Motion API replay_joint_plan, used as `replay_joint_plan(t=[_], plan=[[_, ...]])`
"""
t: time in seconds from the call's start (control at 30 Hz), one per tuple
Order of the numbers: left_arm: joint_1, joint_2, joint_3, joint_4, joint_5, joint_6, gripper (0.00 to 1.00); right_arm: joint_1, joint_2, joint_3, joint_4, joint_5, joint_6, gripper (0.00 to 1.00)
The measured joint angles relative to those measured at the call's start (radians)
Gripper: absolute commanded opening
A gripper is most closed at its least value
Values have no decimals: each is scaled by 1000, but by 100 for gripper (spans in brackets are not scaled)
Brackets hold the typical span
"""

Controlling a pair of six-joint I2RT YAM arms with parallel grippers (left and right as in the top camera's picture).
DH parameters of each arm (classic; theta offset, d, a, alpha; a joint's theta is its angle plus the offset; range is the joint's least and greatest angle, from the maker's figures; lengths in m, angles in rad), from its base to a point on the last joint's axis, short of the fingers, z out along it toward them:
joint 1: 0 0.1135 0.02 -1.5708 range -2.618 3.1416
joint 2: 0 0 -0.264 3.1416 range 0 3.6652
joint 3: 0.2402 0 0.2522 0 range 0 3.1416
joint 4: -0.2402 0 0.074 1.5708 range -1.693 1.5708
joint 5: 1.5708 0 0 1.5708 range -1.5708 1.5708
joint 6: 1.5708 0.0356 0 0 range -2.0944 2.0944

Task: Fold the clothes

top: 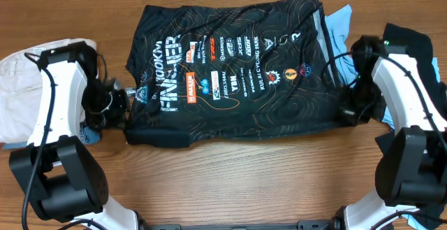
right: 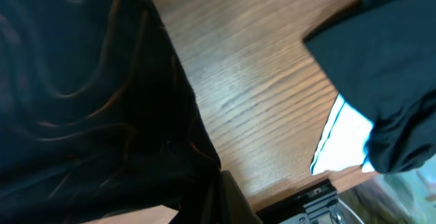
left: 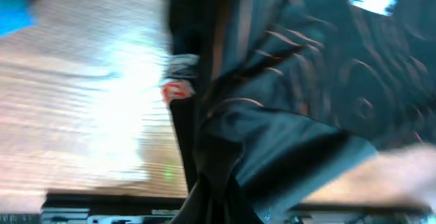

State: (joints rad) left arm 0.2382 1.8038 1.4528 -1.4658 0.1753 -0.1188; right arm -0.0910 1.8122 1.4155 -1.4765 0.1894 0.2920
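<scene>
On table (top: pixel 230 167): 1 logo jersey (top: pixel 230 76), 1 blk garment (top: pixel 413 38), 1 blue shirt (top: pixel 341 19).

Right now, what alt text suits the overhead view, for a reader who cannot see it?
A thin black sports jersey with white and orange logos lies spread on a wooden table, the left gripper and right gripper at its side edges. A white cloth lies far left; light blue shirt and plain black garment far right.

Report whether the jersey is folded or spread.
Mostly spread: jersey is partly lifted, logos up, its edges gripped by left end effector and right end effector.
</scene>
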Motion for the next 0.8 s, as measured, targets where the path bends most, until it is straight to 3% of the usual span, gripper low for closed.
replay_joint_plan(t=[0.27,0.53,0.8], plan=[[125,-11,-77,45,-103,-109,4,0,-43,-133,28,-11,43,4],[161,-113,-89,58,-101,-119,4,0,-200,-175,38,-29,53,4],[119,-175,-91,311,-1,-135,4,0,-217,-182,362,-79,-15,4]])
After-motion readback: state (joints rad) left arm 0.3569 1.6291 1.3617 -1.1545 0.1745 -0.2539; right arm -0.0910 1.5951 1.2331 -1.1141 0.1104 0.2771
